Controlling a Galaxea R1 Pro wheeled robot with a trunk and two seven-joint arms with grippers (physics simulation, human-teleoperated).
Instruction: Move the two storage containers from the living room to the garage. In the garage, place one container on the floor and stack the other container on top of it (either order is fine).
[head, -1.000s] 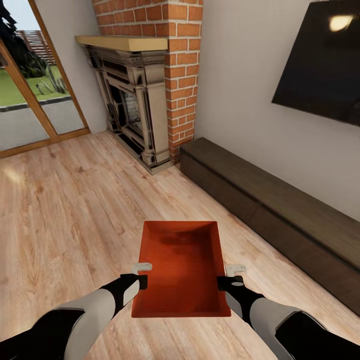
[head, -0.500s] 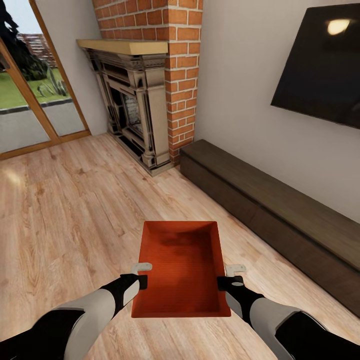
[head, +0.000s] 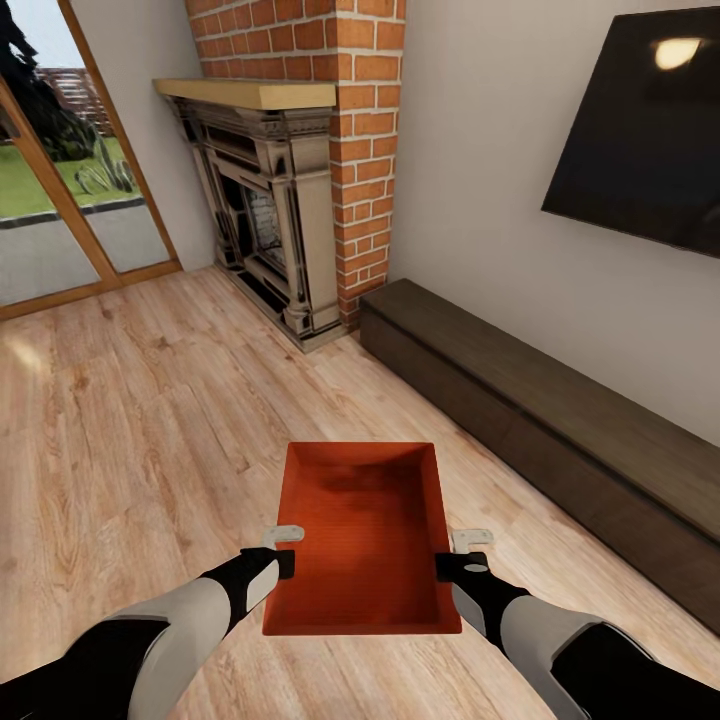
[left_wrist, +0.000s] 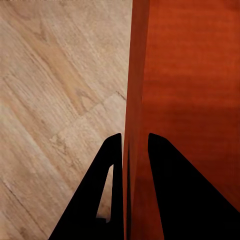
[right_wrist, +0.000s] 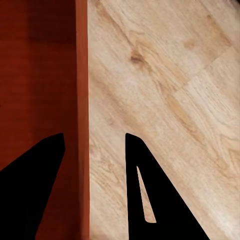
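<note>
- Left tool (head: 284, 549): its fingers (left_wrist: 116, 165) straddle the thin left long wall of the storage container (head: 362, 535), closed to a narrow gap on that wall.
- Right tool (head: 462, 553): fingers (right_wrist: 47, 160) stand either side of the right long wall; the gap looks wider here, and firm contact cannot be confirmed.
- Container position: held between both tools, clear of the wood-plank floor (head: 130, 430), open side up, sitting level.
- Governing relation: the long axis runs straight away from the robot, toward the fireplace (head: 270, 220); each tool takes one long wall near the robot's end, so neither arm is nearer.
- Judgement: carrying to the garage requires both arms to move as one.
- Dark low cabinet (head: 540, 430) lies ahead to the right, well apart.
</note>
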